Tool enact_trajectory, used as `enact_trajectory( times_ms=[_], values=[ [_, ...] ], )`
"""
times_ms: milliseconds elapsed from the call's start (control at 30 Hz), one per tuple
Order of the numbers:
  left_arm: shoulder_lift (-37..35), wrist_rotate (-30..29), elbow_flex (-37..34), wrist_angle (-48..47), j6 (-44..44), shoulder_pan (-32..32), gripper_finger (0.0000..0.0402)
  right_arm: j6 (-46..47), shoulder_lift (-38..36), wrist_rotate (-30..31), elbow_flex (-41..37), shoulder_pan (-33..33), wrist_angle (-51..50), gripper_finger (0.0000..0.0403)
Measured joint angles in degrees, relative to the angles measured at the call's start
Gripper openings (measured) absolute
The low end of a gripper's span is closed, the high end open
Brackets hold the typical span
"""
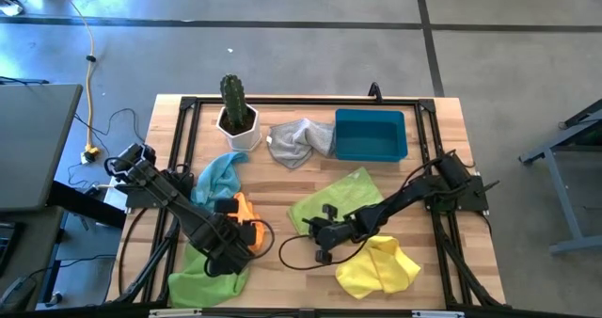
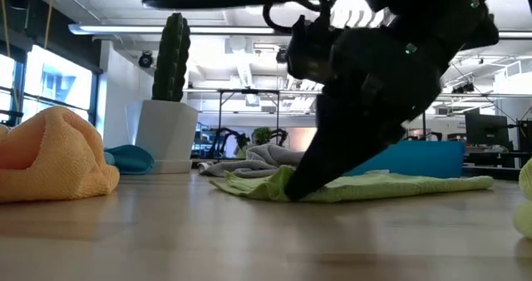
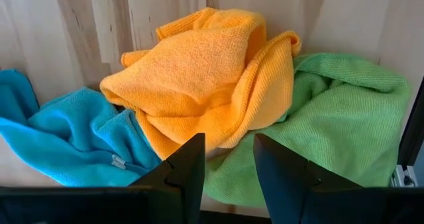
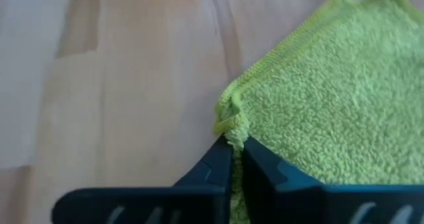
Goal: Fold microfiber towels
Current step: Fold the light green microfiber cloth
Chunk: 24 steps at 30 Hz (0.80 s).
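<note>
In the table's middle lies a lime green towel [image 1: 343, 200], spread out flat. My right gripper [image 4: 237, 159] is shut on its near left corner, reaching in from the right. An orange towel [image 3: 205, 78] is bunched on a light blue towel [image 3: 73, 138] and a second lime green towel [image 3: 331, 124] at the near left. My left gripper [image 3: 228, 168] hangs open above them, pointing down, touching nothing. A yellow towel [image 1: 376, 266] lies crumpled at the near right. A grey one [image 1: 301, 139] lies crumpled at the far middle. My right gripper pinches the hemmed corner [image 4: 232, 132] of the middle lime green towel between its two fingertips [image 4: 222, 159]. The fingers slant down at it from the table's right. The corner is bunched at the tips, low by the tabletop [image 2: 293, 191]; the rest of the towel lies flat.
A blue plastic bin [image 1: 370, 135] stands at the far right. A cactus in a white pot [image 1: 237, 116] stands at the far left. A black frame [image 1: 179, 111] runs around the wooden table top. A black cable loops near the right gripper [image 1: 292, 252].
</note>
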Motion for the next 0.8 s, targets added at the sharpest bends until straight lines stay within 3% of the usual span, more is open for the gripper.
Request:
enact_trajectory(
  times_ms=[267,567,800],
  values=[
    [0.0,-0.1,0.0,0.1,-0.2,0.0,0.0119,9.0,-6.6,0.2,-0.1,-0.4,-5.7,0.0003],
    [0.0,-0.1,0.0,0.4,-3.2,0.0,0.0119,31.1,-12.5,10.3,-0.1,-0.7,-25.2,0.0001],
    [0.0,-1.2,0.0,0.6,-3.2,0.5,0.0119,37.7,-15.7,14.3,-0.1,-0.7,-37.2,0.0001]
  ],
)
